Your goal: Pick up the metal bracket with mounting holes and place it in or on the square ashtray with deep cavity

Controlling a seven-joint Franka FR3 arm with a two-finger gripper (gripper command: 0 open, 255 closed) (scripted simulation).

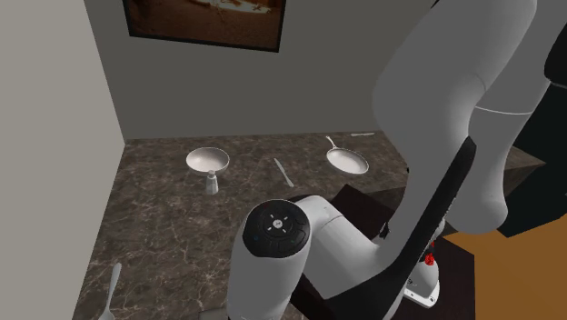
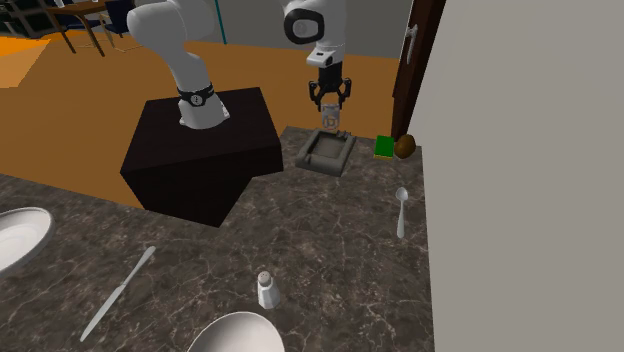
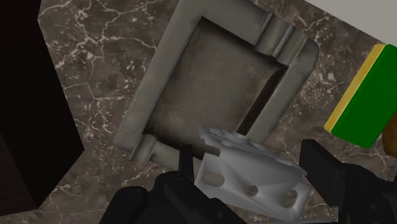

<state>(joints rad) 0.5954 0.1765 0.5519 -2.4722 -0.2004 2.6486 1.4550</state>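
A pale grey metal bracket [image 3: 254,175] with round holes is clasped between my black fingers, and the gripper [image 3: 249,156] is shut on it. The square grey ashtray [image 3: 159,83] with a deep hollow lies on the dark marble counter just below and ahead of the bracket. Seen from the second exterior view, the gripper [image 2: 332,120] hangs straight down with the bracket [image 2: 334,124] a little above the far rim of the ashtray [image 2: 308,155]. Bracket and ashtray are apart.
A green block [image 2: 385,146] and a brown object [image 2: 404,147] sit beside the ashtray near the wall. The black stand [image 2: 200,150] rises close on the other side. A spoon [image 2: 400,210], shaker [image 2: 267,289], knife [image 2: 118,293] and bowls lie further along the counter.
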